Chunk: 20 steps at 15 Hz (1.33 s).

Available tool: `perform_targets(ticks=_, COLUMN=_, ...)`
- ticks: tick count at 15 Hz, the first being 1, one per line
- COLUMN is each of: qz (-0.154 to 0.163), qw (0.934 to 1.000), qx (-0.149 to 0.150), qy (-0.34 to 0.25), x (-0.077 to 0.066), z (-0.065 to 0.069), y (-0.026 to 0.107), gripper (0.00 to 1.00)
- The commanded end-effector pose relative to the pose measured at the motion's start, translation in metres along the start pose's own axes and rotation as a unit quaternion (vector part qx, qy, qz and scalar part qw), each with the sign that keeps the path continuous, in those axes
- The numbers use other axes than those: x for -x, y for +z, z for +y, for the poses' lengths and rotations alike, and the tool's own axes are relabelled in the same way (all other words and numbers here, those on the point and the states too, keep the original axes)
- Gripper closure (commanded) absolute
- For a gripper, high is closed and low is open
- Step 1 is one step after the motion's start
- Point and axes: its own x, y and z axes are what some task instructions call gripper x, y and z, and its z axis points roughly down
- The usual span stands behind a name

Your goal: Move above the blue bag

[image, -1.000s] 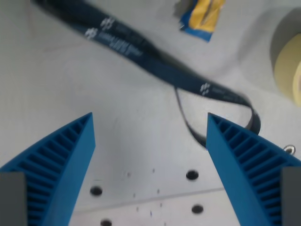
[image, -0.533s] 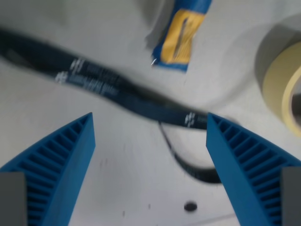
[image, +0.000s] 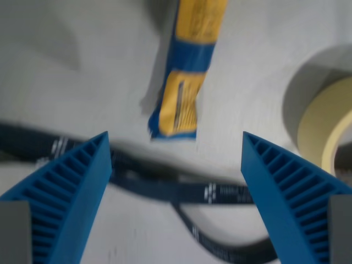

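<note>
Wrist view showing the blue bag lying on the table ahead of the gripper, seemingly flat though blurred, 2 fingers spread apart, pointing downward, gripping nothing.

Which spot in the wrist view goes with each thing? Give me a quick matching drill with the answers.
Things:
1. blue bag
2. lanyard
3. tape roll
4. gripper

Places:
A. right edge of the wrist view
B. top centre, running downward
C. open fingers at both lower corners
D. lying across the bottom

Pairs: 1-B, 2-D, 3-A, 4-C
</note>
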Motion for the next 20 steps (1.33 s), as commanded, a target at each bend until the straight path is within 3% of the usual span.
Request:
perform_targets(ticks=1, qz=-0.012, qw=0.9957, qx=-0.010, qy=0.092, x=-0.019, z=0.004, y=0.013, gripper=0.00)
perform_targets(ticks=10, qz=-0.013, qw=0.9951, qx=-0.011, qy=0.097, x=-0.043, z=0.013, y=0.037, gripper=0.00)
perform_targets(ticks=20, qz=-0.012, qw=0.9966, qx=-0.012, qy=0.081, x=-0.050, z=0.014, y=0.043, gripper=0.00)
